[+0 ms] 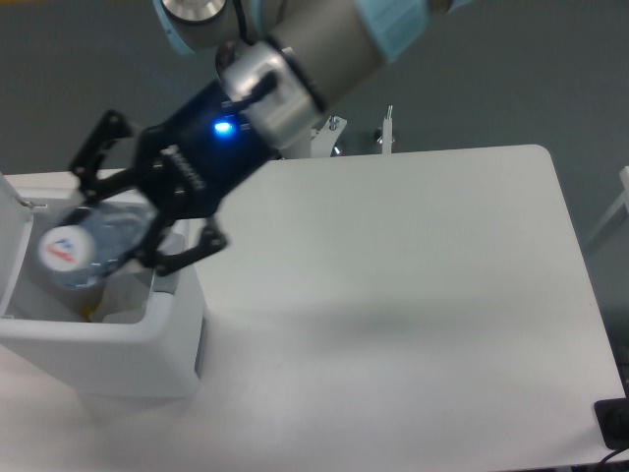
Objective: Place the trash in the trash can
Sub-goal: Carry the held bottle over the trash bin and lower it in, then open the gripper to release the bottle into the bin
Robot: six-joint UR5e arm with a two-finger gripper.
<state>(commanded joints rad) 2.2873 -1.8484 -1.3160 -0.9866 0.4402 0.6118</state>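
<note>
The gripper [103, 231] is held over the open top of the trash can [108, 344], at the left of the table [413, 295]; its black jaws are clamped on the crushed clear bottle [103, 236], which is carried above the bin's opening with its white cap [61, 250] turned toward the camera; the bottle is blurred, so its exact outline cannot be made out. A blue light [223, 126] is seen on the wrist just behind the jaws. The bin's hinged lid [12, 246] is seen raised at the far left edge; inside the bin, low against the near wall, something pale [123, 295] is seen, which may be the crumpled wrapper, though this is not clear. The robot's base column [295, 147] is partly hidden behind the arm at the table's far edge.
</note>
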